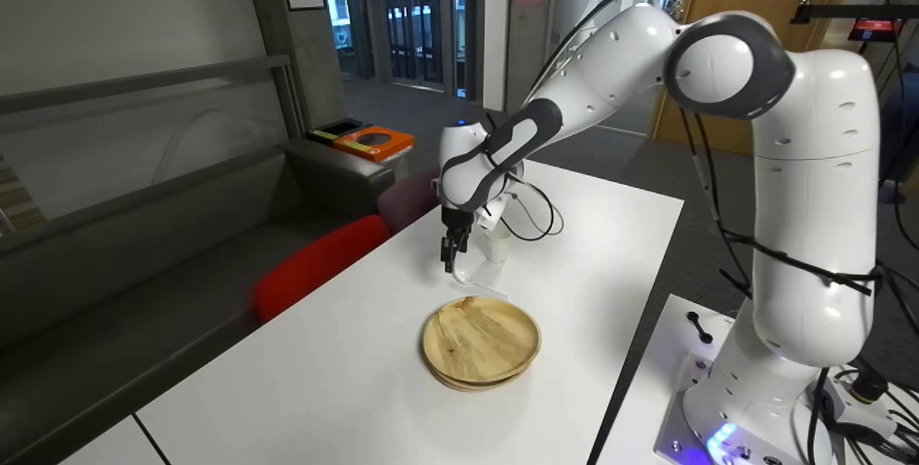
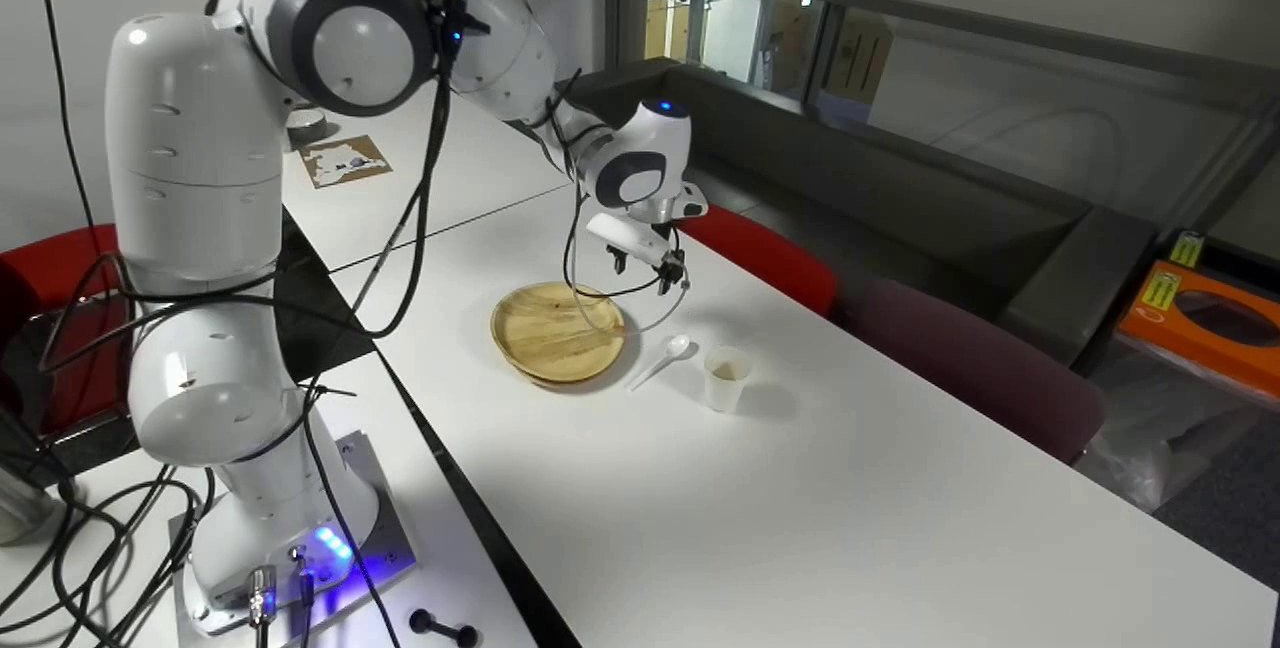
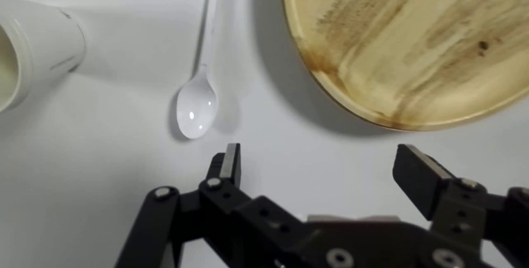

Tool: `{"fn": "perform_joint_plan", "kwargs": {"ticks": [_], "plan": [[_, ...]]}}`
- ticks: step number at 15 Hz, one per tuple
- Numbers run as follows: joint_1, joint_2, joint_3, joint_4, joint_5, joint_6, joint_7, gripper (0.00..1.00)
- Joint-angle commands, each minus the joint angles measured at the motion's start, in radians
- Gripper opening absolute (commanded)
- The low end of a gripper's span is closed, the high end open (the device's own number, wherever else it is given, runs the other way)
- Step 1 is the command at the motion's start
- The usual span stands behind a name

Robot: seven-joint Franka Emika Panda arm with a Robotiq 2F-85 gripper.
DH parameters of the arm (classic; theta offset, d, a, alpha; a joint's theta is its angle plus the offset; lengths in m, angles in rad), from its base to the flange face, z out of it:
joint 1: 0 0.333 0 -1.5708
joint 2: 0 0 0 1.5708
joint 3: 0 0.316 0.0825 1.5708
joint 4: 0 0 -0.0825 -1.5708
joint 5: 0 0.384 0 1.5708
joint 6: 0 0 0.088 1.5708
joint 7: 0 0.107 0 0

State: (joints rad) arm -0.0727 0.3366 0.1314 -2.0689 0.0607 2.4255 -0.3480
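My gripper (image 3: pixel 319 148) is open and holds nothing, with white tabletop showing between its fingers in the wrist view. It also shows in both exterior views (image 1: pixel 451 257) (image 2: pixel 643 268), above the table. A white plastic spoon (image 3: pixel 197 104) lies just beyond the left finger, bowl toward the gripper; it also shows in an exterior view (image 2: pixel 667 358). A stack of round wooden plates (image 3: pixel 405 44) lies beyond the right finger; both exterior views show it (image 1: pixel 481 339) (image 2: pixel 557 331). A whitish cup (image 3: pixel 45 49) stands upright beside the spoon, also in both exterior views (image 1: pixel 497 244) (image 2: pixel 725 380).
The white table (image 1: pixel 344 379) carries these things. A red chair (image 1: pixel 319 264) and a purple chair (image 2: pixel 960 368) stand against its far edge, with a dark sofa (image 1: pixel 143 257) behind. An orange box (image 1: pixel 373 142) rests by the sofa arm. Loose cables (image 2: pixel 575 258) hang along the arm.
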Motion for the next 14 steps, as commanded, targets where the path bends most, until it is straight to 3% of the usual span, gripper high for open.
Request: {"fn": "perform_joint_plan", "kwargs": {"ticks": [1,5,6,9,14], "plan": [[0.003,-0.234,0.029,-0.139,0.095,-0.078,-0.071,1.00],[0.079,-0.440,0.016,-0.220,0.104,-0.175,-0.010,1.00],[0.080,-0.304,-0.005,-0.133,0.080,-0.144,-0.024,1.00],[0.111,-0.407,-0.008,-0.187,0.079,-0.169,-0.005,1.00],[0.109,-0.414,-0.012,-0.206,0.079,-0.169,-0.004,1.00]]}}
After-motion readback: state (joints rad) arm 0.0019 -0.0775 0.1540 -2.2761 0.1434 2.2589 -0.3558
